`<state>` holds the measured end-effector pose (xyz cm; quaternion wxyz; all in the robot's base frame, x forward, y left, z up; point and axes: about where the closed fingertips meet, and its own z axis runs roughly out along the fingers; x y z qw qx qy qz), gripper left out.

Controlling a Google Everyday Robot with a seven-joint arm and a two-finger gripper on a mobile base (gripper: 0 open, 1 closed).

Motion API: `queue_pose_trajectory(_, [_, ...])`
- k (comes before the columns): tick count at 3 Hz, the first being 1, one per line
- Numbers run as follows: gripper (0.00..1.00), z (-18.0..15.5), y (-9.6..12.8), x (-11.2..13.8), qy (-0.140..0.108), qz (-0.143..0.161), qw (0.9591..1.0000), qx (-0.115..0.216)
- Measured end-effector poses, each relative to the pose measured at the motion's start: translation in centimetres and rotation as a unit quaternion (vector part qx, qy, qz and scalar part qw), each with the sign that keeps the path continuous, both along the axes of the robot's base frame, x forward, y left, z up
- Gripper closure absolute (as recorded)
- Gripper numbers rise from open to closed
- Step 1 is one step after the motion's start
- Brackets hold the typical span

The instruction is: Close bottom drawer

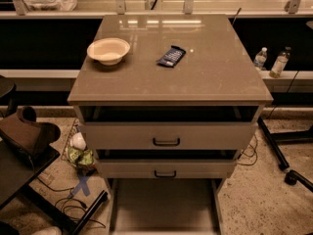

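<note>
Drawer (164,204), lowest of three, sticks out toward 6 o'clock under cabinet (195,82), needing a push toward 12; gripper out of view, so its grip can't be told.

Three drawers: two upper drawers (166,136) with black loop handles, and one bottom drawer (164,204) at the frame's lower edge. The worktop (215,77) carries one bowl (108,50) and one dark snack packet (171,56). Two plastic bottles (279,63) stand at right. The gripper is out of frame.

Pale bowl (108,50) and dark snack packet (171,56) on cabinet top (210,77)
</note>
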<state>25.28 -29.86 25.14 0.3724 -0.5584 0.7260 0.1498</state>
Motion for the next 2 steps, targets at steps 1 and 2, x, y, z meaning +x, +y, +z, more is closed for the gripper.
queue_pose_trajectory(1, [1.0,-3.9,1.48,-1.61,0.029,-0.002,0.9993,0.024])
queue_pose_trajectory(2, [1.0,-3.9,1.49,-1.61,0.029,-0.002,0.9993,0.024])
